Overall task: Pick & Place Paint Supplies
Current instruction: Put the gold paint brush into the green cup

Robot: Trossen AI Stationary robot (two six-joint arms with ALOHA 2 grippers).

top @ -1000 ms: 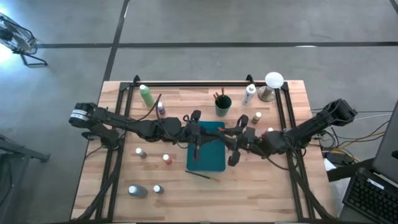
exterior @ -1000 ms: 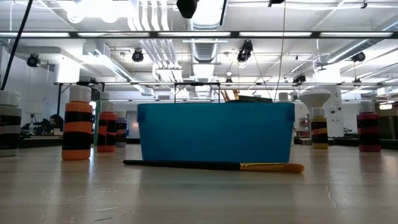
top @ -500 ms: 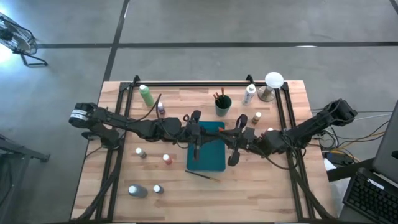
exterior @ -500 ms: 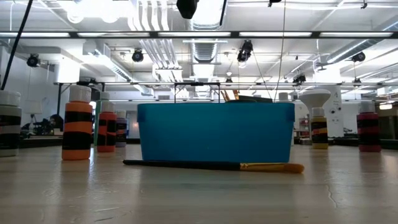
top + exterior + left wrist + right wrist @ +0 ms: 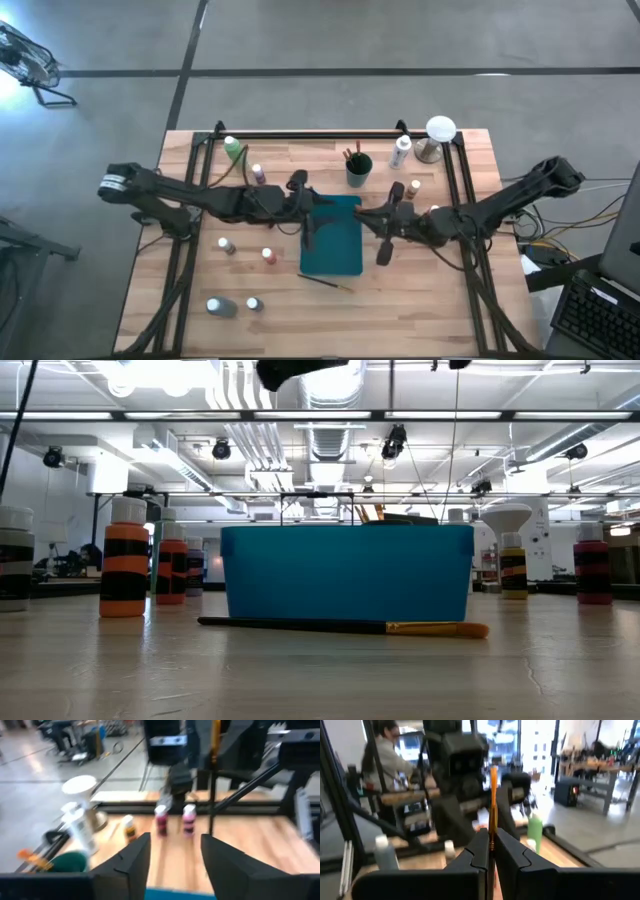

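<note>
Overhead, strip lights [image 5: 420, 415] brighten the wooden table [image 5: 420, 300].

Honestly there's nothing here you can actually read. No words, brand names, numbers or signs come through in any of the views. The paint bottles [image 5: 125, 558] standing on the table [image 5: 320, 670] have banded labels, but those are just blocks of colour with no lettering that can be made out, and the teal tray [image 5: 347, 572] is plain on the side facing the low camera. Stuff in the room behind is too far off or too blurry to give any text either.
</note>
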